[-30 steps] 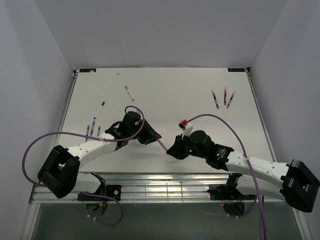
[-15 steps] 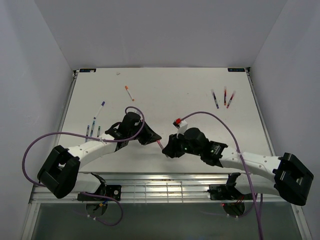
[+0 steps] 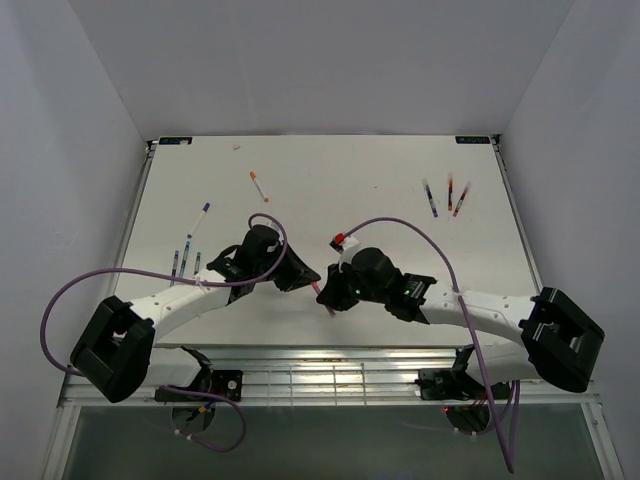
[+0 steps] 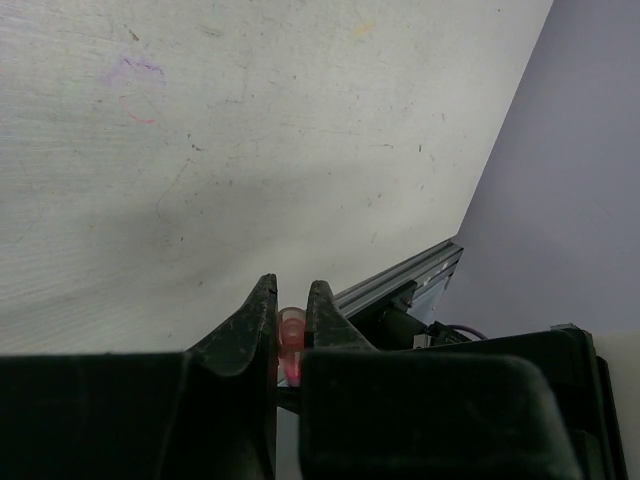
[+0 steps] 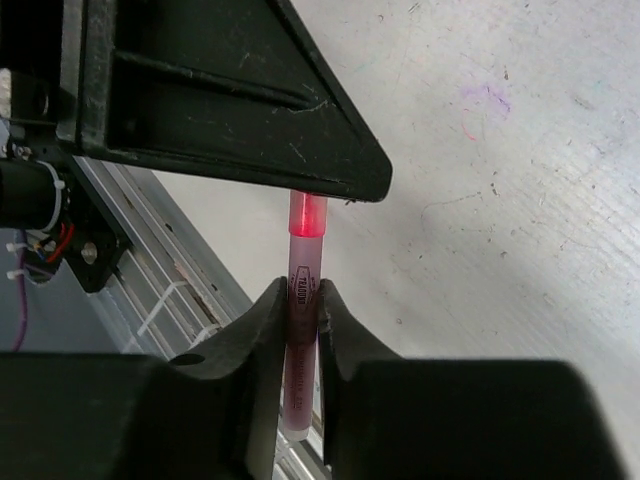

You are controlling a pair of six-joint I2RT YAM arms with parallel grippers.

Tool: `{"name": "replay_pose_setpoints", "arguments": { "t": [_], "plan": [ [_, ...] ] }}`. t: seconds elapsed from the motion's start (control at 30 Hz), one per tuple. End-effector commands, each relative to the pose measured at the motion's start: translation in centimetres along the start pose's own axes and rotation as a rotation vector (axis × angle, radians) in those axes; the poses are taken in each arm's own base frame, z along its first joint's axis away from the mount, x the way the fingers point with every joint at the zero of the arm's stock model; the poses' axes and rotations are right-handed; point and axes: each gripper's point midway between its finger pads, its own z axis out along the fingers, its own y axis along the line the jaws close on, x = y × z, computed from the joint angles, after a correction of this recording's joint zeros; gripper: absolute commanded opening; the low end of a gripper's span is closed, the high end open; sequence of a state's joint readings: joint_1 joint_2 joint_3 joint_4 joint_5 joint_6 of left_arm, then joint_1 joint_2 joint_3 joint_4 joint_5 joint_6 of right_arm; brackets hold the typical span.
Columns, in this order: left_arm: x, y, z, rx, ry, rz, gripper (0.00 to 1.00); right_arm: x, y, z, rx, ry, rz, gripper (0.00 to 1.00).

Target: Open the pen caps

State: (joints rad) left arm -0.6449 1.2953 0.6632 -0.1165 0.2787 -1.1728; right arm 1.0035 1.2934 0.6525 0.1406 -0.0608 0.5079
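Leftward the right arm had swung in that last second, its bulky elbow drawn in from the table's right edge, bringing the right gripper (image 3: 335, 290) close to the left gripper (image 3: 303, 272), which had pinched shut. Nearest me ran the metal rail (image 3: 300, 378) along the front of the table (image 3: 380, 165), with purple cables (image 3: 70, 290) looping off both arms. Just beyond it, near the middle of the front edge, the two grippers met nose to nose over the board with the pen (image 3: 323, 297) slanting between them, lifted off the surface. From the right wrist camera the right gripper's jaws were clamped on the pale printed barrel, and the glowing red end (image 5: 307, 214) ran on under the left gripper's black body. From the left wrist camera that gripper's two tips were squeezed on a small translucent red piece, the cap (image 4: 289, 335) as far as I could judge, though only its tip showed. Farther back on the left lay a few blue pens (image 3: 197, 262), then a white pen (image 3: 203, 215) with a blue tip. Beyond them an orange-tipped pen (image 3: 259, 186) lay alone, and well off to the right three pens (image 3: 450, 193) sat close together, dark-barrelled with red ends.
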Motion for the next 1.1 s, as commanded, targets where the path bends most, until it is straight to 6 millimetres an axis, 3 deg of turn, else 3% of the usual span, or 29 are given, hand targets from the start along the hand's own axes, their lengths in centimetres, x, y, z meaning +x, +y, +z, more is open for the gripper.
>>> {"name": "replay_pose_setpoints", "arguments": {
  "t": [0.0, 0.17, 0.2, 0.23, 0.27, 0.3, 0.33, 0.4, 0.5, 0.57, 0.63, 0.7, 0.8, 1.07],
  "plan": [
    [-0.7, -2.3, -1.0, 0.049, -0.027, 0.044, 0.00, -0.7, 0.9, 0.4, -0.038, -0.007, -0.032, 0.10],
    [-3.0, -2.7, -1.6, -0.026, -0.100, 0.068, 0.00, 1.0, 0.1, 0.4, 0.011, 0.041, -0.048, 0.08],
    [-4.4, -2.5, -1.8, -0.050, -0.132, 0.073, 0.00, 2.3, -0.5, 0.1, 0.059, 0.078, -0.062, 0.08],
    [-5.5, -2.1, -1.8, -0.083, -0.151, 0.061, 0.00, 1.7, -2.3, 0.0, 0.193, 0.041, -0.086, 0.08],
    [-6.8, -2.9, -2.3, -0.084, -0.165, 0.049, 0.00, 3.1, -2.0, -0.3, 0.242, 0.067, -0.138, 0.08],
    [-9.1, -2.4, -2.9, -0.091, -0.198, 0.009, 0.00, 3.9, -2.6, -0.4, 0.312, 0.081, -0.154, 0.08],
    [-9.9, -2.5, -3.3, -0.078, -0.186, -0.016, 0.00, 3.9, -4.8, -1.6, 0.483, 0.078, -0.188, 0.08],
    [-13.0, -2.6, -4.5, -0.050, -0.240, -0.072, 0.00, 5.6, -4.7, -2.1, 0.570, 0.094, -0.221, 0.08],
    [-14.7, -3.6, -5.4, -0.015, -0.259, -0.083, 0.00, 6.4, -4.8, -2.7, 0.629, 0.097, -0.260, 0.08],
    [-14.9, -3.9, -5.5, -0.009, -0.263, -0.061, 0.00, 6.6, -4.0, -2.2, 0.557, 0.085, -0.237, 0.08],
    [-14.3, -3.2, -5.4, -0.008, -0.257, -0.048, 0.00, 6.2, -2.0, -2.0, 0.403, 0.088, -0.226, 0.08],
    [-13.9, -3.0, -5.5, 0.010, -0.256, 0.001, 0.00, 4.1, -1.2, -1.8, 0.301, 0.011, -0.154, 0.08],
    [-12.4, -1.1, -5.0, -0.018, -0.217, 0.038, 0.00, 1.8, -2.4, -2.2, 0.262, -0.019, -0.069, 0.08],
    [-8.4, 3.1, -5.1, -0.054, -0.145, 0.083, 0.00, -4.4, -10.3, -3.3, 0.407, -0.039, -0.005, 0.08]
  ]
}}
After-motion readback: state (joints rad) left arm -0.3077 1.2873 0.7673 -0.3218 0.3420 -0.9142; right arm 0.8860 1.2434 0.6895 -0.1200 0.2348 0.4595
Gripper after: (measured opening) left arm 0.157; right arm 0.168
